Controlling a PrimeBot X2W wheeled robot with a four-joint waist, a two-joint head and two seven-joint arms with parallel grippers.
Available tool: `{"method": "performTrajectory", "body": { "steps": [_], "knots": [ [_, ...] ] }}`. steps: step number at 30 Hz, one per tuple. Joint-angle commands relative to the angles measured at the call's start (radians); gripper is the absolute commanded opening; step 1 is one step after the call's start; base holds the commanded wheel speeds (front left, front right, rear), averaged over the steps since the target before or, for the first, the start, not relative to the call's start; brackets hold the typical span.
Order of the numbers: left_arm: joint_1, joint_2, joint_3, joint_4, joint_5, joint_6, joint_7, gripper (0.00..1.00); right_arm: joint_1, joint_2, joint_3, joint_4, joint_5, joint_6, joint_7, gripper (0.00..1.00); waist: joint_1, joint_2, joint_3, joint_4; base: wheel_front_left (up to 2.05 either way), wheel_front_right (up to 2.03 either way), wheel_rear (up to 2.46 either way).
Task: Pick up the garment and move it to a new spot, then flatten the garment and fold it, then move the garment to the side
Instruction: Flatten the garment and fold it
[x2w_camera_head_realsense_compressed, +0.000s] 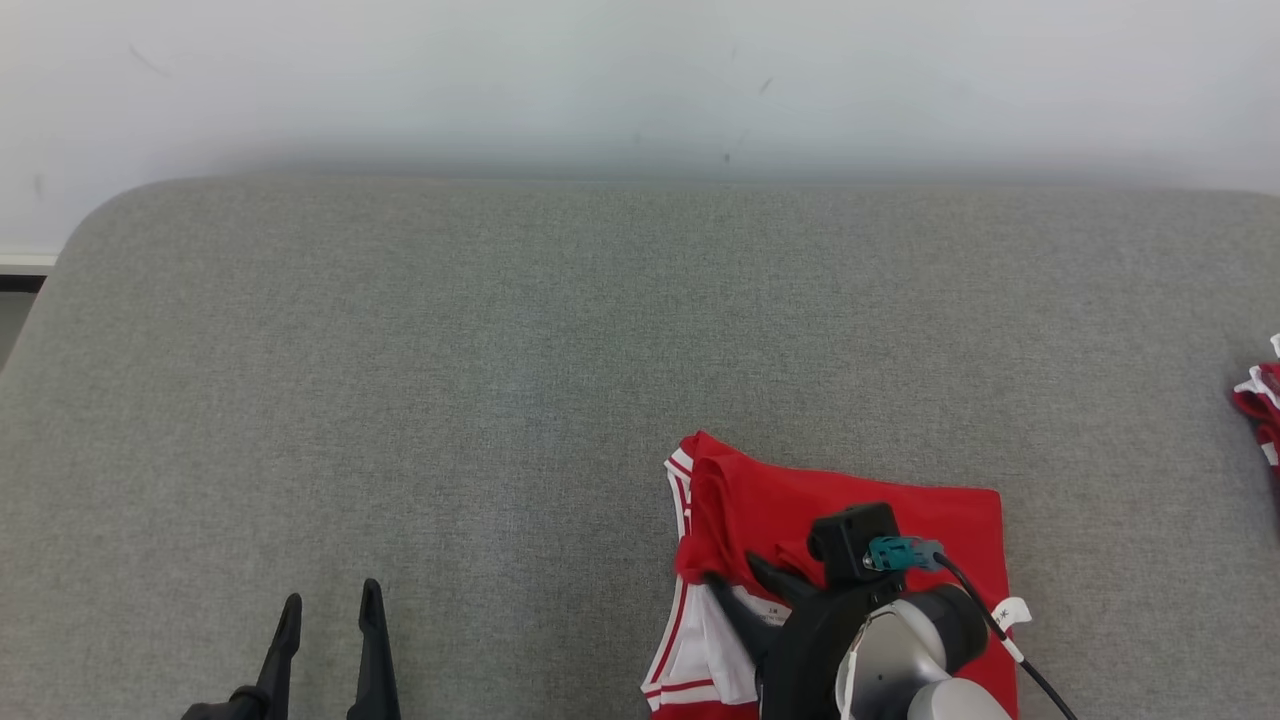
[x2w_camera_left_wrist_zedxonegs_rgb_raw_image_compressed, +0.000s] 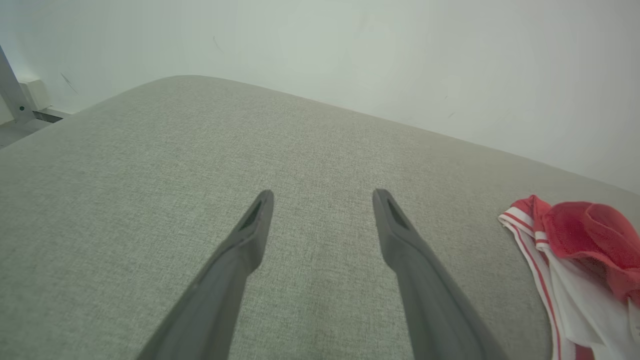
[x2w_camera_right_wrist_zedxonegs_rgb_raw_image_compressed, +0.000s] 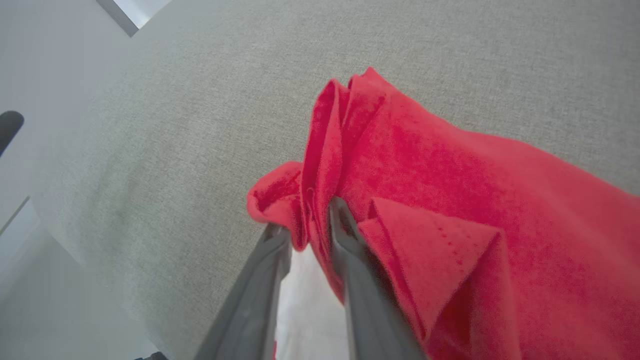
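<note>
Red cloth with white striped trim: the red jersey (x2w_camera_head_realsense_compressed: 760, 500) lies doubled over near the front edge of the grey padded table (x2w_camera_head_realsense_compressed: 500, 350), right of the middle, its upper layer a fairly neat rectangle. The right gripper (x2w_camera_right_wrist_zedxonegs_rgb_raw_image_compressed: 306, 220) sits at the jersey's left-hand fold, jaws a little apart with a rolled lip of red cloth between them; whether they pinch it or merely flank it I cannot tell. The left gripper (x2w_camera_head_realsense_compressed: 331, 592) hovers over bare upholstery near the front edge, well apart from the jersey, jaws wide and empty. The folding looks all but done, so the shift to the side probably remains — that calls for a hold through all the layers, perhaps from both arms, lest the fold fall open. Another red-and-white garment (x2w_camera_head_realsense_compressed: 1260, 400) lies at the table's right edge.
</note>
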Motion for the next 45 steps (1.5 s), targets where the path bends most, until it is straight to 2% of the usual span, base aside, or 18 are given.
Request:
{"method": "performTrajectory", "body": {
  "steps": [1, 5, 9, 12, 19, 24, 28, 29, 32, 37, 40, 45],
  "knots": [
    [-0.012, -0.001, 0.002, 0.002, -0.012, 0.002, -0.003, 1.00, -0.002, 0.003, 0.013, -0.006, 0.034, -0.002, -0.012, 1.00, 0.0000, -0.0001, 0.000, 0.000, 0.00, 0.00, 0.00],
    [-0.012, -0.001, 0.006, 0.003, -0.013, 0.002, -0.003, 1.00, -0.011, 0.003, 0.038, -0.049, 0.155, -0.002, -0.053, 1.00, 0.0000, -0.0001, 0.000, -0.006, 0.00, 0.00, 0.00],
    [-0.009, -0.001, 0.006, 0.004, -0.015, 0.002, -0.003, 1.00, -0.019, 0.003, 0.010, -0.132, 0.203, -0.002, -0.102, 1.00, 0.0000, -0.0001, -0.003, -0.013, 0.00, 0.00, 0.00],
    [-0.001, -0.001, 0.006, 0.004, -0.015, 0.003, -0.003, 1.00, -0.008, 0.003, -0.056, -0.190, 0.142, -0.002, -0.105, 1.00, 0.0000, -0.0001, -0.008, -0.019, 0.00, 0.00, 0.00],
    [0.006, -0.001, -0.003, 0.011, -0.016, 0.000, -0.003, 1.00, 0.074, -0.010, -0.246, -0.258, -0.125, -0.002, -0.072, 1.00, 0.0000, -0.0001, -0.025, -0.027, 0.00, 0.00, 0.00],
    [0.013, -0.001, -0.015, 0.014, -0.018, 0.000, -0.003, 1.00, 0.159, -0.012, -0.337, -0.220, -0.217, -0.002, -0.166, 1.00, 0.0000, -0.0001, -0.040, -0.032, 0.00, 0.00, 0.00],
    [0.021, -0.001, -0.020, 0.013, -0.011, -0.001, -0.003, 1.00, 0.216, -0.002, -0.400, -0.167, -0.232, -0.002, -0.316, 1.00, 0.0000, -0.0001, -0.059, -0.039, 0.00, 0.00, 0.00],
    [0.021, -0.001, -0.020, 0.013, -0.011, -0.001, -0.003, 1.00, 0.216, -0.002, -0.400, -0.167, -0.232, -0.002, -0.316, 1.00, 0.0000, -0.0001, -0.059, -0.039, 0.00, 0.00, 0.00],
    [0.032, -0.001, -0.016, -0.004, 0.008, 0.003, -0.003, 1.00, 0.245, 0.001, -0.448, -0.124, -0.235, -0.002, -0.450, 1.00, 0.0000, -0.0001, -0.080, -0.048, 0.00, 0.00, 0.00],
    [0.061, -0.001, -0.001, -0.035, 0.055, 0.007, -0.003, 1.00, 0.280, 0.003, -0.476, -0.033, -0.174, -0.002, -0.630, 1.00, 0.0000, -0.0001, -0.113, -0.064, 0.00, 0.00, 0.00],
    [0.072, -0.001, 0.011, -0.050, 0.074, 0.010, -0.003, 1.00, 0.287, 0.003, -0.486, 0.012, -0.176, -0.002, -0.682, 1.00, 0.0000, -0.0001, -0.124, -0.068, 0.00, 0.00, 0.00],
    [0.092, -0.001, 0.025, -0.061, 0.118, 0.011, -0.003, 1.00, 0.274, 0.003, -0.485, 0.058, -0.206, -0.002, -0.708, 1.00, 0.0000, -0.0001, -0.144, -0.085, 0.00, 0.00, 0.00]
  ]
}}
